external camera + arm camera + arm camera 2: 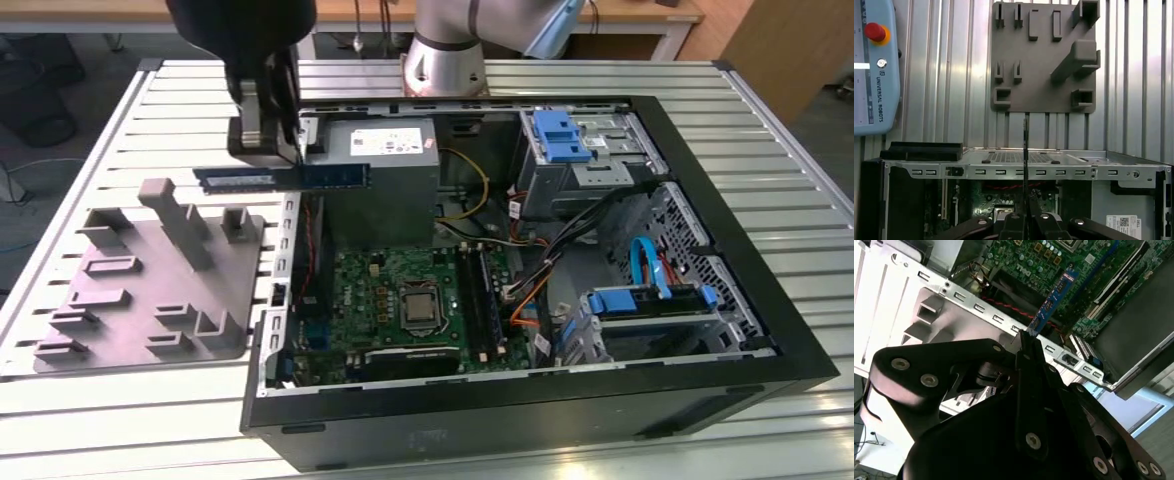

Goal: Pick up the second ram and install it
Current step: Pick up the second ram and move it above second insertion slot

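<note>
Second ram [283, 177] hangs in the air over the open computer case's [747, 290] side wall on the exterior view's left, level with the power supply [384, 150]. It is one thin, flat, long stick, blue-green, with a row of small dark chips along its face. In the second wrist view [1054, 297] it shows as a narrow blue strip, and in the first wrist view [1025, 150] edge-on as a slim dark line. The gripper [271, 158] is closed tight on it, two black fingers pinching the flat faces near the middle, so both ends stick out free. Both wrist views show the black, bolted finger links meeting at the stick [1026, 340] [1025, 220].

Below it, inside the case, lies one green motherboard [387, 290], studded with small parts and a square metal processor socket [419, 305]. Two blue plastic drive brackets [561, 135] [654, 300] sit in the right half of the case in the exterior view.

Beside the case, on the exterior view's left, rests one gray moulded tray [147, 290], matt, with upright posts and small slotted pockets. All of it stands on a ribbed, shiny metal table [174, 100]. One pale blue control pendant [874, 65] with a red button lies on the table in the first wrist view.
</note>
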`<state>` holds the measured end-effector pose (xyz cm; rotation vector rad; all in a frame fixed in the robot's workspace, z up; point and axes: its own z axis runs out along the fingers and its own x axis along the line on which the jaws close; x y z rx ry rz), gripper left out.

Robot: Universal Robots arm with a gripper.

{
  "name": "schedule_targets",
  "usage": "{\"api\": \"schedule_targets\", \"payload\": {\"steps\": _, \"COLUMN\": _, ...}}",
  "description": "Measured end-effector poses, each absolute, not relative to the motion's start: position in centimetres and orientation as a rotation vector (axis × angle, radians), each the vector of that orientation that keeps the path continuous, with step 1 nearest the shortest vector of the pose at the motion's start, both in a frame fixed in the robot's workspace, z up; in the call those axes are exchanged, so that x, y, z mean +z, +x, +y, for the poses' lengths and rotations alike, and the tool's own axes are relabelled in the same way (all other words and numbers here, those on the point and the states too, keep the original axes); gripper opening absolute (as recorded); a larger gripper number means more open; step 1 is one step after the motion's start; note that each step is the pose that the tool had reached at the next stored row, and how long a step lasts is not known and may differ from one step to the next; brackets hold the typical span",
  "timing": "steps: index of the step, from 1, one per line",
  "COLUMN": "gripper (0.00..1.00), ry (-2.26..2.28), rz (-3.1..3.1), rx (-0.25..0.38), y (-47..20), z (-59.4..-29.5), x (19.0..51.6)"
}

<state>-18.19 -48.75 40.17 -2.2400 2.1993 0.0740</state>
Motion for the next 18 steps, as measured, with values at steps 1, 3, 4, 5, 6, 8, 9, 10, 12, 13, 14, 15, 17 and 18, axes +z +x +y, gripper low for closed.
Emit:
{"api": "schedule_targets", "payload": {"steps": 1, "gripper": 0.14, "ry": -2.240, "rz": 2.199, "rx": 0.074, "y": -18.0, "z": -48.7, "x": 40.1}}
{"api": "schedule_targets", "payload": {"steps": 3, "gripper": 0.14, "ry": -2.241, "rz": 2.200, "rx": 0.076, "y": -17.5, "z": -48.7, "x": 40.0}}
{"api": "schedule_targets", "payload": {"steps": 4, "gripper": 0.14, "ry": -2.241, "rz": 2.200, "rx": 0.076, "y": -17.2, "z": -48.7, "x": 40.0}}
{"api": "schedule_targets", "payload": {"steps": 5, "gripper": 0.14, "ry": -2.241, "rz": 2.201, "rx": 0.077, "y": -17.0, "z": -48.7, "x": 39.9}}
{"api": "schedule_targets", "payload": {"steps": 6, "gripper": 0.14, "ry": -2.242, "rz": 2.201, "rx": 0.078, "y": -16.7, "z": -48.8, "x": 39.9}}
{"api": "schedule_targets", "payload": {"steps": 8, "gripper": 0.14, "ry": -2.242, "rz": 2.202, "rx": 0.080, "y": -16.2, "z": -48.7, "x": 39.7}}
{"api": "schedule_targets", "payload": {"steps": 9, "gripper": 0.14, "ry": -2.243, "rz": 2.202, "rx": 0.081, "y": -15.9, "z": -48.7, "x": 39.7}}
{"api": "schedule_targets", "payload": {"steps": 10, "gripper": 0.14, "ry": -2.243, "rz": 2.203, "rx": 0.082, "y": -15.6, "z": -48.7, "x": 39.6}}
{"api": "schedule_targets", "payload": {"steps": 12, "gripper": 0.14, "ry": -2.246, "rz": 2.205, "rx": 0.087, "y": -14.9, "z": -48.7, "x": 39.4}}
{"api": "schedule_targets", "payload": {"steps": 13, "gripper": 0.14, "ry": -2.247, "rz": 2.206, "rx": 0.090, "y": -14.5, "z": -48.7, "x": 39.2}}
{"api": "schedule_targets", "payload": {"steps": 14, "gripper": 0.14, "ry": -2.248, "rz": 2.208, "rx": 0.093, "y": -14.1, "z": -48.7, "x": 39.1}}
{"api": "schedule_targets", "payload": {"steps": 15, "gripper": 0.14, "ry": -2.249, "rz": 2.209, "rx": 0.096, "y": -13.7, "z": -48.7, "x": 38.9}}
{"api": "schedule_targets", "payload": {"steps": 17, "gripper": 0.14, "ry": -2.251, "rz": 2.210, "rx": 0.100, "y": -13.0, "z": -48.7, "x": 38.6}}
{"api": "schedule_targets", "payload": {"steps": 18, "gripper": 0.14, "ry": -2.251, "rz": 2.211, "rx": 0.102, "y": -12.6, "z": -48.7, "x": 38.4}}
